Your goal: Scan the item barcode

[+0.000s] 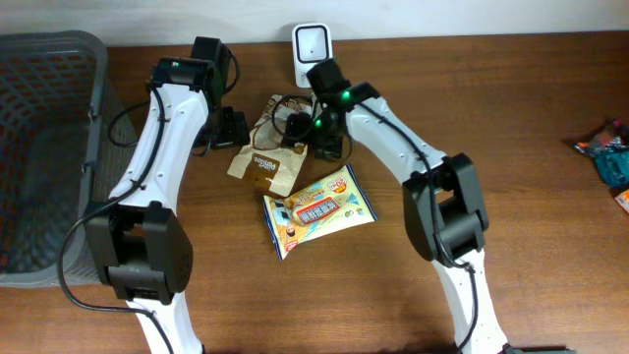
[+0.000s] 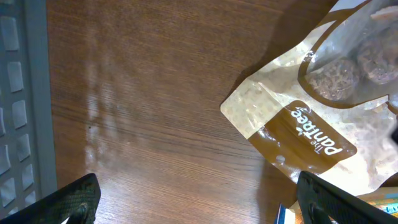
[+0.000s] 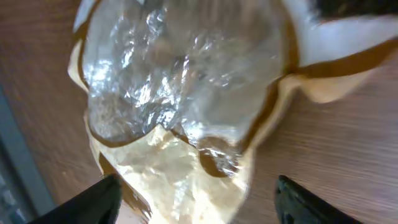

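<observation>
A cream and brown snack pouch (image 1: 263, 160) with a clear window lies on the table just in front of the white scanner (image 1: 312, 47). My right gripper (image 1: 313, 140) hangs over the pouch's right end. In the right wrist view its jaws (image 3: 199, 205) stand open, astride the crinkled pouch (image 3: 180, 124), and neither finger presses it. My left gripper (image 1: 233, 130) is open over bare wood at the pouch's left. The left wrist view shows the pouch (image 2: 311, 118) to the right of its fingertips (image 2: 74, 199). No barcode shows in any view.
A colourful flat packet (image 1: 319, 208) lies in front of the pouch. A dark mesh basket (image 1: 49, 147) fills the table's left end, its wall (image 2: 25, 106) close to my left gripper. A few more packets (image 1: 609, 152) sit at the right edge.
</observation>
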Controlling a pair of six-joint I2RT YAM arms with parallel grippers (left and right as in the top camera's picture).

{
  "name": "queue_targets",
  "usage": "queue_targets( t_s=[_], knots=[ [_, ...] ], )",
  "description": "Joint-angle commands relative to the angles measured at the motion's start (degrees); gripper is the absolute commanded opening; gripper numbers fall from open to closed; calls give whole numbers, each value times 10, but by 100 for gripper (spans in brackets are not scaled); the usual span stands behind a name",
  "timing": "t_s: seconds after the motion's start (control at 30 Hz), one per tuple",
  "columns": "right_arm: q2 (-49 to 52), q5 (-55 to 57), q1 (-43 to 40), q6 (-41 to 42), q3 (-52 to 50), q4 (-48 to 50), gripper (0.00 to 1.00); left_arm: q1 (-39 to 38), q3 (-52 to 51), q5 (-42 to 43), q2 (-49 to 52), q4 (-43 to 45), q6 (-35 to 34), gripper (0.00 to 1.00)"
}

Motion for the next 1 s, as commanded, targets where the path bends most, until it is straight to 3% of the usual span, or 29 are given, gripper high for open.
queue_targets(
  t_s=[0.0, 0.07, 0.13, 0.23, 0.27, 0.53, 0.7, 0.73, 0.77, 0.8, 0.97],
  knots=[
    [21, 47, 37, 33, -5, 2, 75, 0, 1, 2, 1, 0, -10, 99],
    [28, 59, 44, 47, -5, 6, 74, 0, 1, 2, 1, 0, -10, 99],
    [31, 72, 46, 47, -5, 14, 63, 0, 1, 2, 1, 0, -10, 99],
    [30, 97, 37, 46, -5, 12, 14, 0, 1, 2, 1, 0, -10, 99],
    [29, 97, 25, 45, -2, 6, 4, 0, 1, 2, 1, 0, -10, 99],
    [-19, 70, -74, -107, 70, -118, 4, 0, 1, 2, 1, 0, -10, 99],
    [-23, 17, -71, -148, 73, -45, 6, 0, 1, 2, 1, 0, -10, 99],
    [-23, 17, -66, -150, 73, -28, 11, 0, 1, 2, 1, 0, -10, 99],
    [-23, 17, -62, -150, 73, -23, 24, 0, 1, 2, 1, 0, -10, 99],
    [-23, 17, -62, -155, 73, -34, 31, 0, 1, 2, 1, -1, -10, 99],
    [-60, 17, -67, -229, 74, -184, 45, 0, 1, 2, 1, -1, -10, 99]
  ],
)
